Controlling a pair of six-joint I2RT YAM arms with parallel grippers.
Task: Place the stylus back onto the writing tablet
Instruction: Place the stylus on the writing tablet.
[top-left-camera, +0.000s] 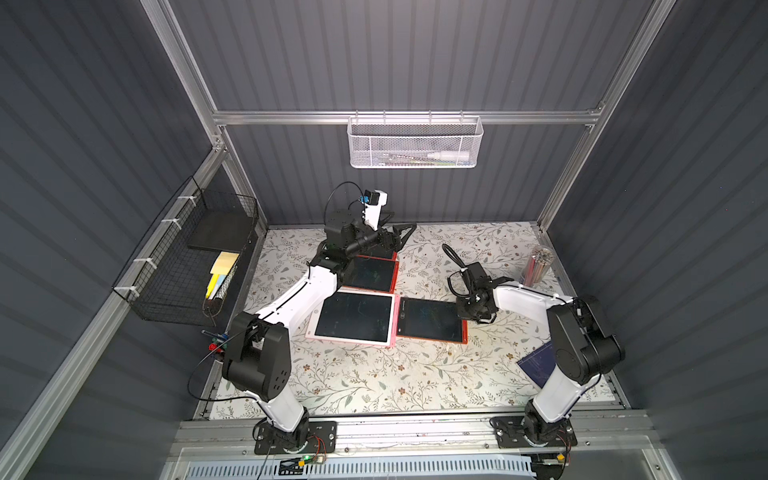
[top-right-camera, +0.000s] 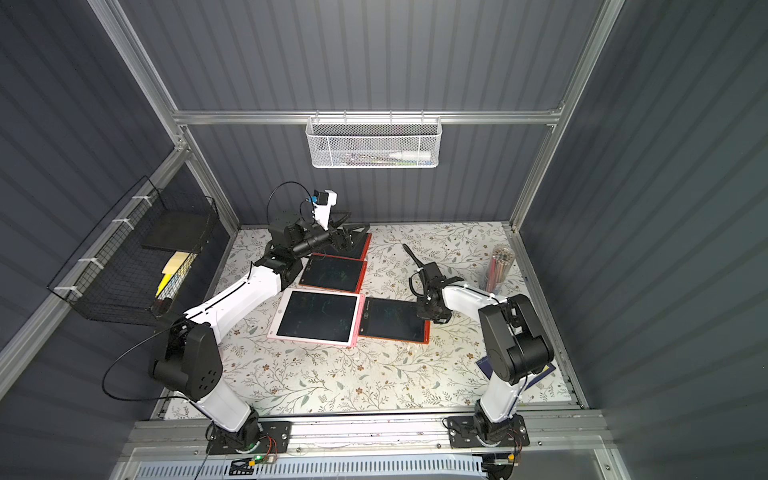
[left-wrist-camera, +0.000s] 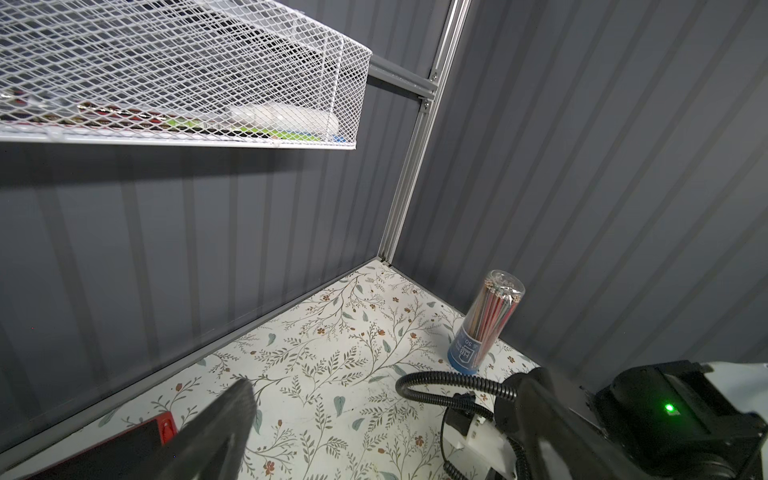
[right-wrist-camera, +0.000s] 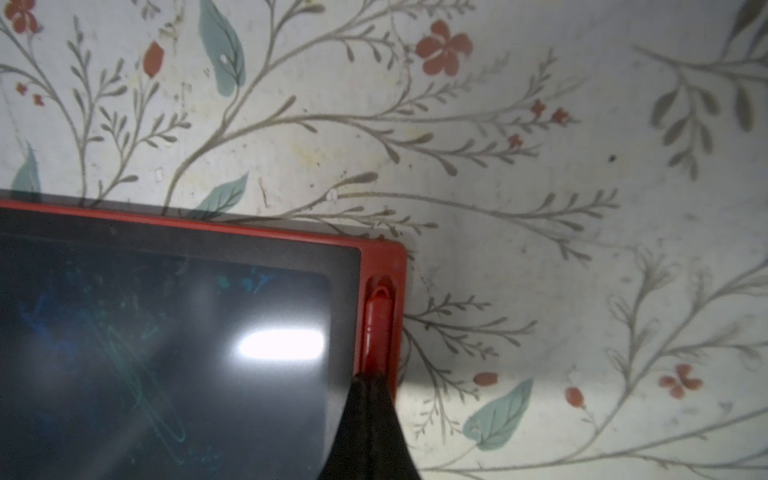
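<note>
Right fingers (right-wrist-camera: 353, 436) are pinched shut at the end of the red stylus (right-wrist-camera: 377, 324) lying in the edge slot of the red tablet (right-wrist-camera: 384, 257), maybe just touching it, left fingers (left-wrist-camera: 216, 428) spread wide open.

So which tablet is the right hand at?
The front red tablet, beside the pink one: its red pen lies in the edge slot under the right hand.

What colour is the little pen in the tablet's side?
The stylus is red; the right wrist view shows it best.
</note>
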